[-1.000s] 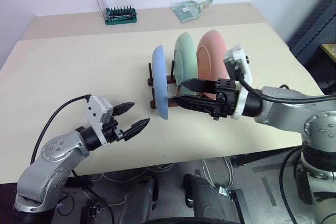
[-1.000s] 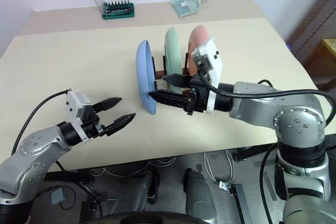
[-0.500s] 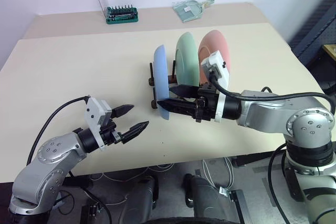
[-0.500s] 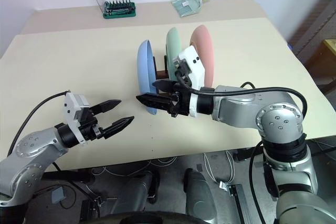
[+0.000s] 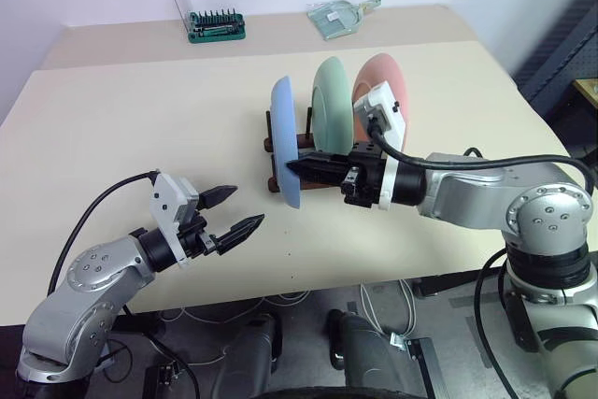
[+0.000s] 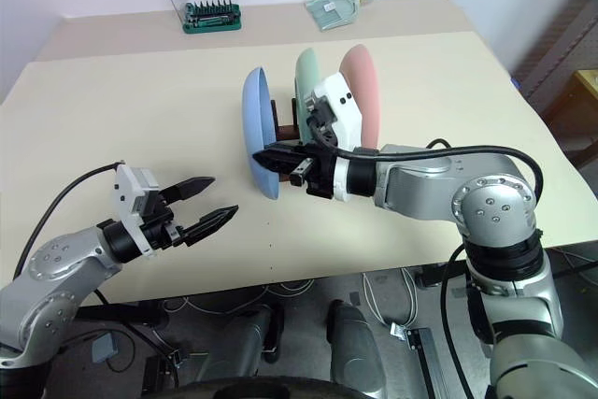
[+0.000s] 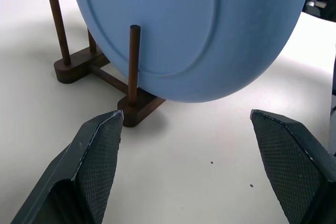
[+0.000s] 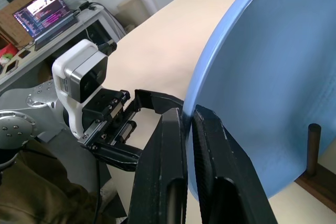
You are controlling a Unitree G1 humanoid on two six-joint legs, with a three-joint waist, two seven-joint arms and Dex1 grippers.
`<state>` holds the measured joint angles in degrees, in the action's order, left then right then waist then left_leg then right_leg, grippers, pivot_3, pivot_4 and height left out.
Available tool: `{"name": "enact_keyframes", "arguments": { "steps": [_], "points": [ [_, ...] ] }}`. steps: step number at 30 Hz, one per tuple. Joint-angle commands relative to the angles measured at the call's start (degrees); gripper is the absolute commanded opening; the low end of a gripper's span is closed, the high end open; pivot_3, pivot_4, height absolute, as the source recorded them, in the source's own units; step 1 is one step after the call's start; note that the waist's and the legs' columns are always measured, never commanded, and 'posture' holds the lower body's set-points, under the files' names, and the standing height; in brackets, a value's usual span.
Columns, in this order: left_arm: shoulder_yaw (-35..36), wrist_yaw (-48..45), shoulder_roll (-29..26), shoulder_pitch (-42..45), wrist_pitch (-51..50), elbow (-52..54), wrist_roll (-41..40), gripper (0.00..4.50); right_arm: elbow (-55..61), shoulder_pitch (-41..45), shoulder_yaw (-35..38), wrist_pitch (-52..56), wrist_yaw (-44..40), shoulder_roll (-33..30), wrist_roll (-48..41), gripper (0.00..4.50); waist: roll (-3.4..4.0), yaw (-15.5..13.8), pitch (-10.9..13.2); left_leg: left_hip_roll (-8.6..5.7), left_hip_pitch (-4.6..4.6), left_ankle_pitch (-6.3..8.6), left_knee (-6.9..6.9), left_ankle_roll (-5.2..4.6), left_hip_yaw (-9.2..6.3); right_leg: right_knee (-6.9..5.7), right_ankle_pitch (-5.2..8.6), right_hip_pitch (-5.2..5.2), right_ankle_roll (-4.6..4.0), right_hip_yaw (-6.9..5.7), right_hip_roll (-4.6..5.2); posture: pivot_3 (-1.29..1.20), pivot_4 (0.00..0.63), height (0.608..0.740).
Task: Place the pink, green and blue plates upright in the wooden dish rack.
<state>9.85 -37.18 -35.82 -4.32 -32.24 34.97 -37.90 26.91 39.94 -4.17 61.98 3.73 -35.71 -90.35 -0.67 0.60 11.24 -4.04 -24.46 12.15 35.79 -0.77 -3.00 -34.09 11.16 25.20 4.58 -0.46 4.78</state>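
Fingers of your right gripper [image 8: 188,124] pinch the round blue plate's [image 5: 283,142] rim at the dark wooden peg rack [image 7: 94,66]; left gripper [image 5: 234,210] spread. Seating looks incomplete, so ease it upright between pegs before releasing.

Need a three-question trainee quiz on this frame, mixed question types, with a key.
1. True or false: the right gripper is shut on the blue plate rim.
2. Which plate stands farthest from the left gripper: A blue, B green, C pink?
3. Fill in: the left gripper's jaws are ____.

Key: 1 true. 2 C, the pink plate, behind the green plate in the wooden dish rack. 3 open.
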Motion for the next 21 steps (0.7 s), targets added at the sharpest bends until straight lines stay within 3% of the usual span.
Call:
{"name": "enact_keyframes", "arguments": {
  "steps": [1, 21],
  "points": [
    [0.0, 0.1, -0.1, 0.0, 0.9, 1.9, 0.2, 4.01, 0.3, 1.8, 1.5, -1.5, -0.7, 0.6, -1.6, 0.30, 0.00, 0.0, 0.0, 0.00, 0.00, 0.00, 0.00, 0.00, 0.00, 0.00, 0.00, 0.00, 0.00, 0.00, 0.00, 0.00, 0.150, 0.740],
    [-0.6, 0.8, 0.8, 0.0, 1.0, 2.1, 1.4, 4.01, -6.3, 3.5, 2.9, -1.3, -6.9, 1.0, 0.9, 0.14, 0.00, 0.0, 0.0, 0.00, 0.00, 0.00, 0.05, 0.00, 0.01, -0.04, -0.01, -0.01, 0.00, 0.00, -0.01, 0.00, 0.150, 0.740]
  ]
}}
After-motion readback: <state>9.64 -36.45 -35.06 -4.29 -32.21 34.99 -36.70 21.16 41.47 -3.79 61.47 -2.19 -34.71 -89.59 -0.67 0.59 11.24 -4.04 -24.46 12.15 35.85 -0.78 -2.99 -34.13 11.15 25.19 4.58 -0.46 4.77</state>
